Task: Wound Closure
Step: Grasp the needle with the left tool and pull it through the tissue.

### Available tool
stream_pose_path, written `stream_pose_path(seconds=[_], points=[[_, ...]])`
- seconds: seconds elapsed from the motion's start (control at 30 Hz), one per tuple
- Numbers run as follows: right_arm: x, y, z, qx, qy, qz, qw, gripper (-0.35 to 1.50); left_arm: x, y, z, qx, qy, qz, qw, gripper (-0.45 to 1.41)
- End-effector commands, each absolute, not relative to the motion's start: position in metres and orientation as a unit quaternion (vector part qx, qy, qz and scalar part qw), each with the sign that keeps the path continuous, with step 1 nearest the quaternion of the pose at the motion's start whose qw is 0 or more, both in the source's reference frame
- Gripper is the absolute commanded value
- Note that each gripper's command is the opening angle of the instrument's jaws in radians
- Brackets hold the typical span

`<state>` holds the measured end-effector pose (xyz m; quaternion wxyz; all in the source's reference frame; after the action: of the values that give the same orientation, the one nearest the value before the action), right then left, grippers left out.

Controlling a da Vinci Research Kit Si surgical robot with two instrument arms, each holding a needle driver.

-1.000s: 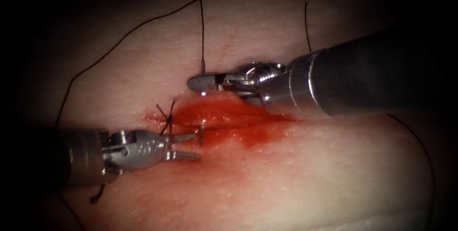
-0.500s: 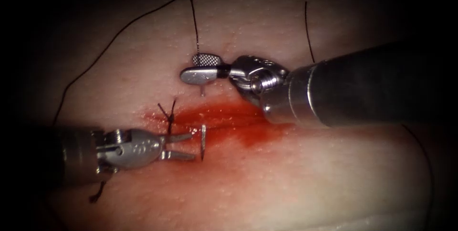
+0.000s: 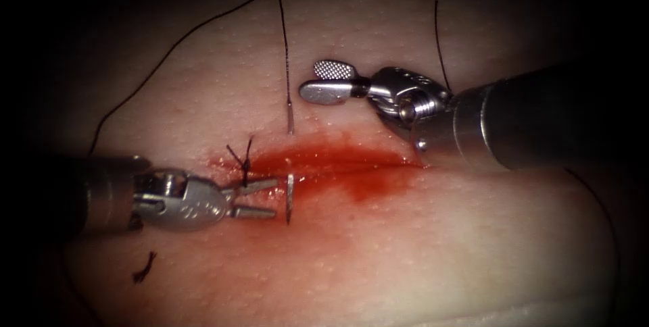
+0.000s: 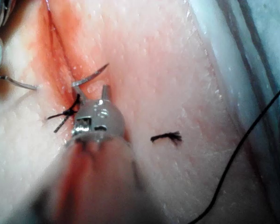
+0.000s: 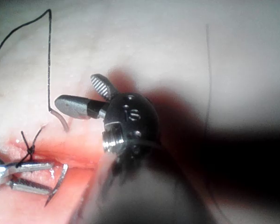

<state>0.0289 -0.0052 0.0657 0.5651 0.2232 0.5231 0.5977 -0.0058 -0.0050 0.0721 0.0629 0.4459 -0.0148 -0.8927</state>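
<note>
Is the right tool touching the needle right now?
Apart. In the endoscope view the right tool hangs open and empty, with bare tissue between it and the needle's tail end. The right wrist view shows the same gap.

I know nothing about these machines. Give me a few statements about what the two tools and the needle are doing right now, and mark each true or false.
1. The right tool grips the needle. False: its jaws are open and hold nothing.
2. The needle passes through the tissue, with both ends showing. True.
3. The left tool is open beside the needle's tip. True.
4. The thread is cut off from the needle. False: it runs to the needle's rear end.
5. A knotted stitch sits at the cut's left end. True.
</note>
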Motion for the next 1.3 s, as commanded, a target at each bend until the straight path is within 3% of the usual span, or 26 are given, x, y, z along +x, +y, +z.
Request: stream_pose_path(seconds=[0.03, 0.13, 0.3, 0.63, 0.83, 0.87, 0.9, 1.0, 1.23, 1.3], points=[[0.0294, -0.0053, 0.0664, 0.222, 0.523, 0.598, 0.565, 0.74, -0.0066, -0.0049, 0.0728, 0.447, -0.017, -0.892, 0.069, 0.39], [0.0293, -0.0053, 0.0665, 0.221, 0.524, 0.598, 0.565, 0.73, -0.0074, -0.0048, 0.0729, 0.454, -0.024, -0.887, 0.077, 0.52], [0.0289, -0.0057, 0.0672, 0.217, 0.527, 0.596, 0.566, 0.64, -0.0082, -0.0049, 0.0727, 0.458, -0.039, -0.882, 0.099, 0.54], [0.0279, -0.0067, 0.0683, 0.203, 0.528, 0.597, 0.569, 0.48, -0.0100, -0.0053, 0.0731, 0.454, -0.067, -0.879, 0.132, 0.36], [0.0278, -0.0069, 0.0683, 0.199, 0.529, 0.596, 0.570, 0.26, -0.0101, -0.0046, 0.0740, 0.461, -0.078, -0.873, 0.137, 0.32], [0.0277, -0.0069, 0.0683, 0.199, 0.530, 0.596, 0.570, 0.22, -0.0101, -0.0046, 0.0741, 0.462, -0.079, -0.873, 0.136, 0.29], [0.0277, -0.0069, 0.0683, 0.197, 0.529, 0.597, 0.569, 0.19, -0.0101, -0.0046, 0.0741, 0.462, -0.080, -0.873, 0.136, 0.14], [0.0276, -0.0069, 0.0683, 0.195, 0.530, 0.599, 0.568, 0.11, -0.0099, -0.0045, 0.0740, 0.463, -0.082, -0.872, 0.134, -0.45], [0.0271, -0.0071, 0.0681, 0.194, 0.531, 0.604, 0.561, 0.06, -0.0090, -0.0039, 0.0727, 0.500, -0.026, -0.862, 0.079, -0.45], [0.0271, -0.0073, 0.0680, 0.194, 0.531, 0.605, 0.561, 0.12, -0.0086, -0.0035, 0.0720, 0.519, 0.009, -0.854, 0.029, -0.45]])
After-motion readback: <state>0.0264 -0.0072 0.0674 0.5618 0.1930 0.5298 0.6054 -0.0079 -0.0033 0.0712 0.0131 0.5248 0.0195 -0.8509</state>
